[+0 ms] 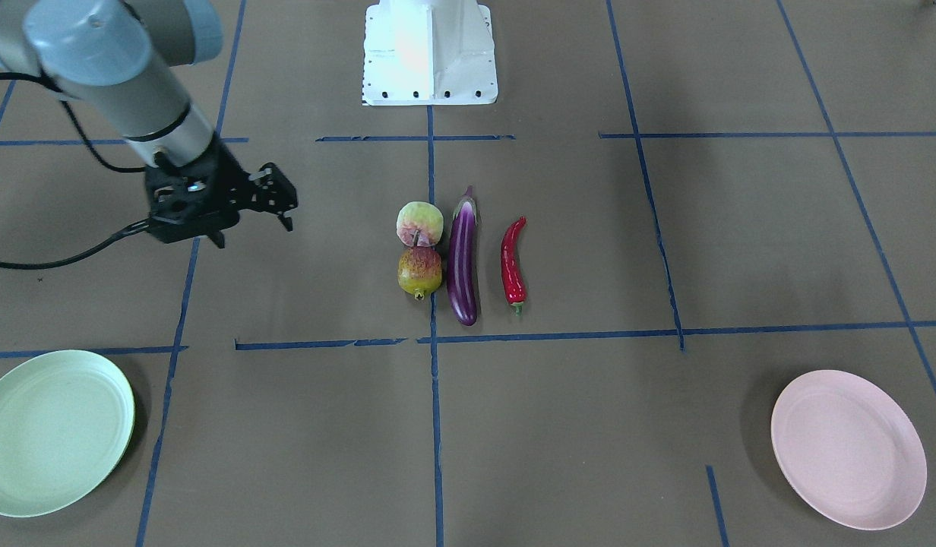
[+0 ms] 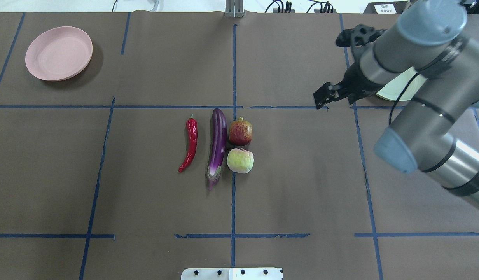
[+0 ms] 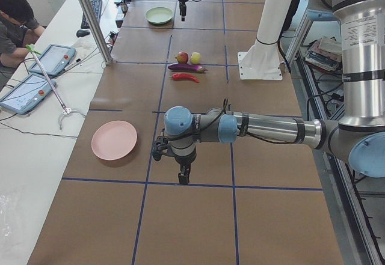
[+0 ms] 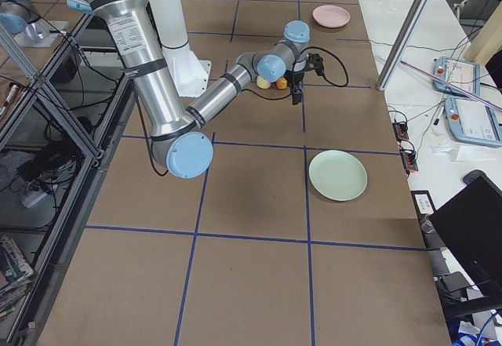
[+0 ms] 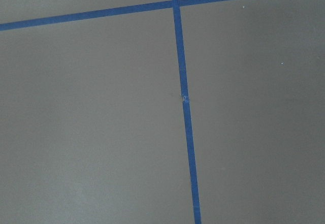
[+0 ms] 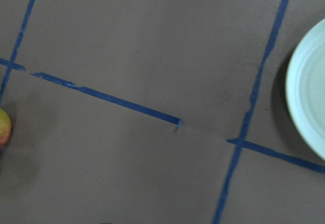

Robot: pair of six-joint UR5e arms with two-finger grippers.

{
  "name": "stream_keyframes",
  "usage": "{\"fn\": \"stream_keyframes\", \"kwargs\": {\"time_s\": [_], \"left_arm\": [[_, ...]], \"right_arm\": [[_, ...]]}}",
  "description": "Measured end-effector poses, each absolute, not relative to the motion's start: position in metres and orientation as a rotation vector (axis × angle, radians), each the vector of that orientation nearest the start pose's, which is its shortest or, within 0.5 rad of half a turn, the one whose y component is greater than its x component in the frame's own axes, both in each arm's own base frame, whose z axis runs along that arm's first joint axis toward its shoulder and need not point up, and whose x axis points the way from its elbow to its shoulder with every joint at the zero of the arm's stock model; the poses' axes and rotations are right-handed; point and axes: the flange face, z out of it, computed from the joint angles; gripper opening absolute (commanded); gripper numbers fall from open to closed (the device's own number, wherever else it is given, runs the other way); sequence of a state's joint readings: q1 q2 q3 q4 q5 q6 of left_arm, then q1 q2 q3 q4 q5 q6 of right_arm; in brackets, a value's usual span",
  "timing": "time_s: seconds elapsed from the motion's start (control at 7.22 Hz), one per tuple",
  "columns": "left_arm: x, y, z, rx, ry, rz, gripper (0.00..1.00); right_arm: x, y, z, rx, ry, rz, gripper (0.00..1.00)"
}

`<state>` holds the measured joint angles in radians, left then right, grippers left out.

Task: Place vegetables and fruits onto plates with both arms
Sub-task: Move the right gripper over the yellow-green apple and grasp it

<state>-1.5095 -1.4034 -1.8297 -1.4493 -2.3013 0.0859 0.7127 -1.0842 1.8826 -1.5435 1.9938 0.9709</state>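
At the table's middle lie a pale green fruit point(image 1: 419, 223), a red-and-yellow fruit point(image 1: 419, 272), a purple eggplant point(image 1: 462, 262) and a red chili point(image 1: 511, 262), side by side. The mint plate point(image 1: 50, 433) and the pink plate point(image 1: 848, 448) stand bare at opposite far corners. My right gripper point(image 1: 252, 232) hangs above the table between the fruits and the mint plate, its two fingers apart with nothing between them. My left gripper point(image 3: 183, 178) points down near the pink plate point(image 3: 114, 140); it shows only in this side view, so I cannot tell whether it is open or closed.
The white robot base point(image 1: 430, 53) stands behind the produce. Blue tape lines cross the brown table. A person point(image 3: 15, 18) sits at a side bench with tablets point(image 3: 54, 57). The right wrist view catches the mint plate's rim point(image 6: 310, 87).
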Motion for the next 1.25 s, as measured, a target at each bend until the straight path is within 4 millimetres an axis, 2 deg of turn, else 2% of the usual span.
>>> {"fn": "stream_keyframes", "kwargs": {"time_s": [0.28, 0.42, 0.69, 0.83, 1.25], "left_arm": [[-0.039, -0.421, 0.623, -0.023, 0.732, 0.133, 1.0], [-0.037, -0.421, 0.623, -0.025, 0.732, 0.139, 1.0], [-0.034, -0.421, 0.624, -0.029, 0.731, 0.145, 1.0], [-0.034, -0.42, 0.624, -0.03, 0.731, 0.145, 1.0], [-0.034, -0.42, 0.624, -0.032, 0.731, 0.145, 1.0]], "right_arm": [[-0.487, -0.409, 0.202, 0.203, -0.835, 0.028, 1.0], [-0.524, -0.391, 0.187, 0.211, -0.799, 0.05, 1.0], [-0.583, -0.383, 0.168, 0.225, -0.743, 0.075, 1.0], [-0.6, -0.386, 0.162, 0.228, -0.725, 0.079, 1.0], [-0.618, -0.391, 0.173, 0.235, -0.677, 0.068, 1.0]]}}
